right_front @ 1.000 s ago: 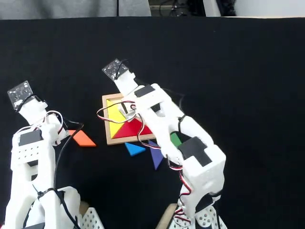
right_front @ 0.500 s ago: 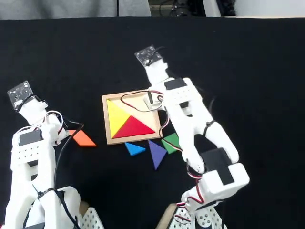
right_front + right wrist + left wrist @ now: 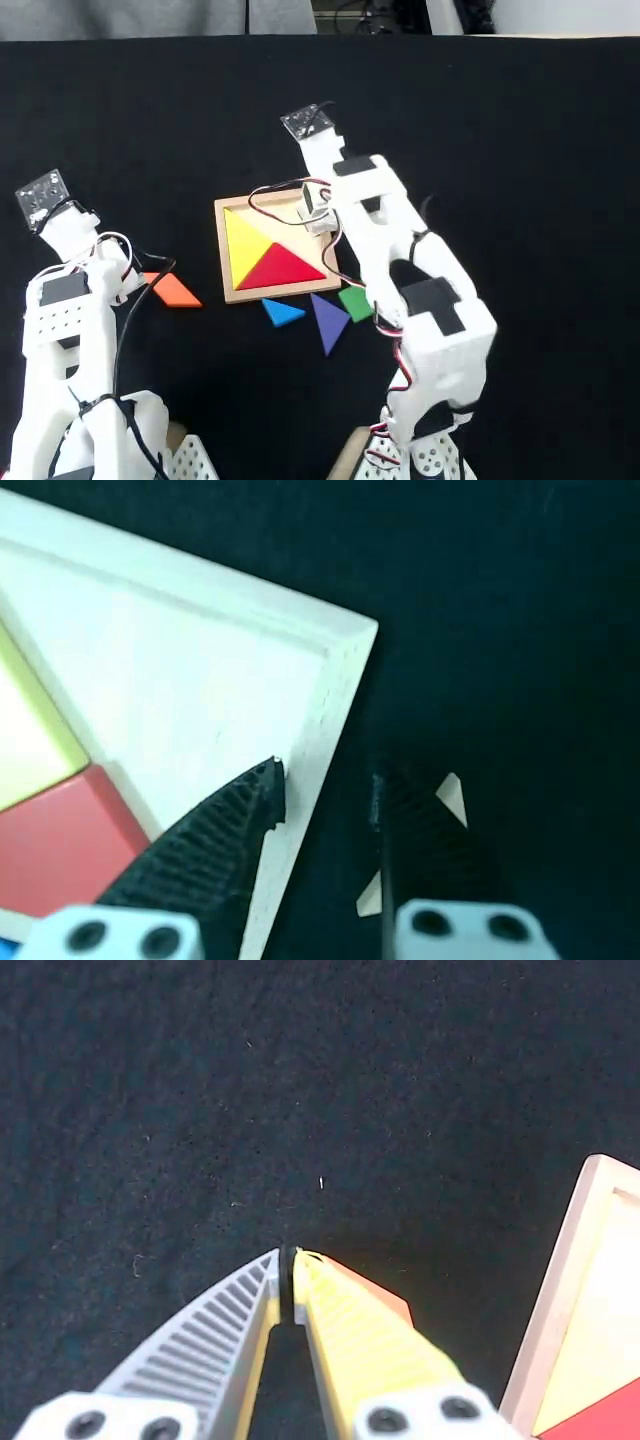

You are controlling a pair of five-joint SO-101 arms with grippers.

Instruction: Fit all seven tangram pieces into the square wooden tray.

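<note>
The square wooden tray [image 3: 224, 250] holds a yellow triangle [image 3: 244, 246] and a red triangle [image 3: 281, 268]. An orange parallelogram [image 3: 173, 290] lies left of it. Blue [image 3: 282, 312] and purple [image 3: 328, 319] triangles and a green square [image 3: 356, 300] lie in front. My left gripper [image 3: 288, 1256] is shut and empty, its tips beside the orange piece [image 3: 372, 1288]. My right gripper [image 3: 325, 785] is open, one finger over the tray floor [image 3: 200, 695] and the other outside the rim [image 3: 335, 695]. Pale bits [image 3: 452, 795] of a flat thing show under the outer finger.
Black cloth [image 3: 500, 150] covers the whole table, with bare room at the back and to the right. The right arm's body [image 3: 400, 270] hangs over the tray's right edge and part of the green square.
The right arm swung from above the tray's left part over to its right edge, uncovering the yellow and red triangles. The left arm kept still.
</note>
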